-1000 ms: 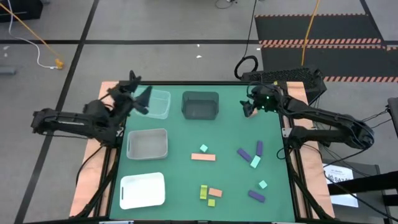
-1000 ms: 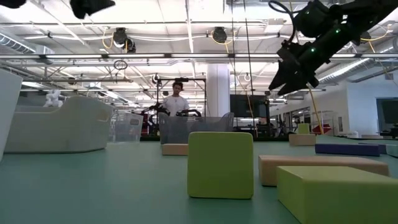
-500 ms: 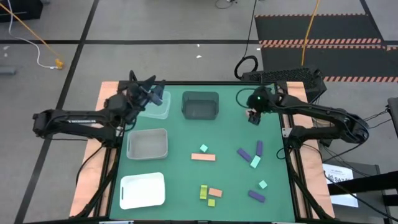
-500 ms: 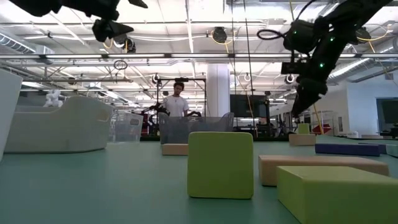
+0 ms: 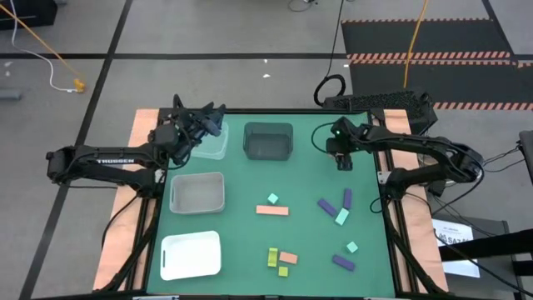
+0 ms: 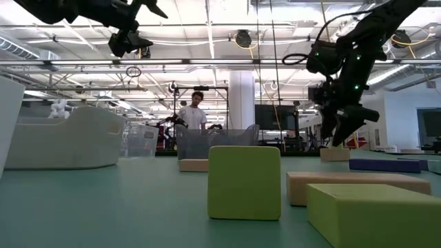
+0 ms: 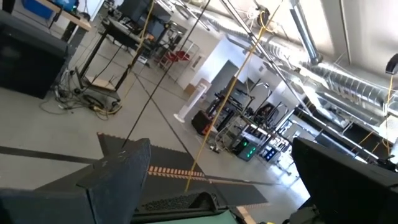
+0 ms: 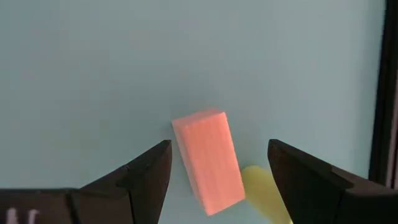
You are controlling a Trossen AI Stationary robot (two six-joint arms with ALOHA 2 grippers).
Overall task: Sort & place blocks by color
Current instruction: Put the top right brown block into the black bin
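The right gripper (image 5: 341, 161) hangs over the far right part of the green table (image 5: 304, 179), fingers pointing down and spread apart, with nothing held. The right arm reaches in from the table's right edge, bent at the elbow. In the right wrist view, a salmon-orange block (image 8: 208, 160) lies on the table surface in the gap between the two fingers, clear of both, with a yellow-green piece (image 8: 264, 190) just beside it. The left gripper (image 5: 211, 123) is raised above the far clear bin (image 5: 218, 148) at the far left corner, fully spread and holding nothing; its arm extends level from the left edge. A dark bin (image 5: 268, 142) stands beside that clear bin, a grey bin (image 5: 197, 193) sits nearer, and a white tray (image 5: 191, 254) lies nearest. The remaining blocks (image 5: 271, 210) all lie on the bare table, outside the containers: salmon-orange, mint-teal, purple and yellow-green pieces scattered across the centre and near right.
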